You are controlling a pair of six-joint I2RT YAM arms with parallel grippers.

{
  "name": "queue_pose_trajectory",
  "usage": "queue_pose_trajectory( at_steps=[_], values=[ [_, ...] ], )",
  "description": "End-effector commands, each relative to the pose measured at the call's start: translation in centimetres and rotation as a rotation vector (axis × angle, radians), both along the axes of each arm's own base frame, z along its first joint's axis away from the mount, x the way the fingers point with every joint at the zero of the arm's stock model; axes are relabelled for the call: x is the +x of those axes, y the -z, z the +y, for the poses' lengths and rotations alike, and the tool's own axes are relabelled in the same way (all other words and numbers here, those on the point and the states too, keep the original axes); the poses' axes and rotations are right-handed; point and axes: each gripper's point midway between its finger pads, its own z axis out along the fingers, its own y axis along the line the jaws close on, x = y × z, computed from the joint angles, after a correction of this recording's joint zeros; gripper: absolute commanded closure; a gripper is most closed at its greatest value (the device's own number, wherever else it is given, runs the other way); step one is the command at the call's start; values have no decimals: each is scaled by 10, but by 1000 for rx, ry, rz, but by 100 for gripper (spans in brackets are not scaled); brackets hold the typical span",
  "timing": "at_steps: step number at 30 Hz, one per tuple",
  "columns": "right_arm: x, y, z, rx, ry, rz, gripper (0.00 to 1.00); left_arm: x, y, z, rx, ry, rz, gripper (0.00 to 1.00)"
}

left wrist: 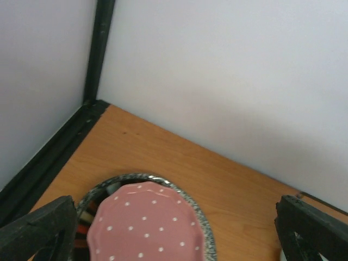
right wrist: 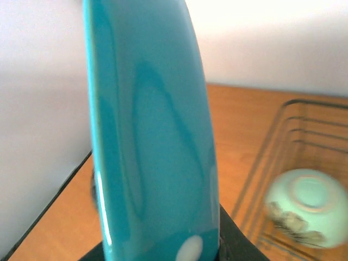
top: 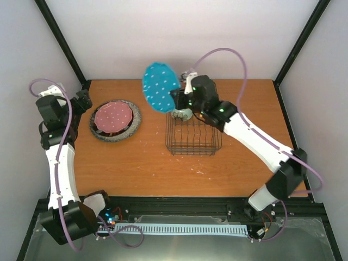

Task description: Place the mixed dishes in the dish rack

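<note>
My right gripper (top: pixel 178 99) is shut on the rim of the blue dotted plate (top: pixel 161 87), holding it on edge in the air above the far left corner of the dish rack (top: pixel 193 136). In the right wrist view the blue dotted plate (right wrist: pixel 152 136) fills the middle, clamped between the dark fingers of the right gripper (right wrist: pixel 157 253). A pale green bowl (right wrist: pixel 307 206) lies upside down in the dish rack (right wrist: pixel 283 141). The pink-red dotted plate (left wrist: pixel 144 228) lies on the larger grey speckled plate (left wrist: pixel 202 220). My left gripper (left wrist: pixel 174 242) hangs open high up to the left of them, holding nothing.
The pink-red dotted plate (top: pixel 113 117) and grey plate (top: pixel 134 126) sit at the table's left, the left gripper (top: pixel 82 101) beside them. White walls and black frame posts (left wrist: pixel 95 60) close the back and sides. Bare wood lies in front of the rack.
</note>
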Motion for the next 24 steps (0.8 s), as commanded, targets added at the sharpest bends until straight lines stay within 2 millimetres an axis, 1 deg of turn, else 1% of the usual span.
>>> queue_pose_trajectory(
  at_steps=[1, 2, 4, 8, 12, 14, 19, 21, 24],
  values=[
    [-3, -68, -65, 65, 357, -200, 97, -9, 17, 23, 64, -133, 38, 0],
    [-8, -67, -72, 55, 403, -211, 97, -10, 19, 24, 70, -138, 43, 0],
    [-20, -65, -78, 28, 480, -229, 97, -11, 24, 28, 81, -157, 56, 0],
    [-37, -52, -81, -23, 604, -247, 97, -15, 28, 38, 119, -210, 75, 0],
    [-45, -31, -79, -48, 698, -222, 97, -21, 32, 38, 100, -234, 69, 0],
    [-51, -27, -78, -63, 738, -237, 97, -25, 32, 39, 100, -247, 56, 0],
    [-60, -15, -91, -37, 828, -235, 97, -38, 29, 41, 106, -292, 21, 0],
    [-62, -8, -98, -13, 858, -222, 97, -41, 31, 39, 100, -293, 10, 0],
    [-65, 1, -102, -6, 867, -194, 97, -42, 38, 39, 95, -290, 18, 0]
  ],
)
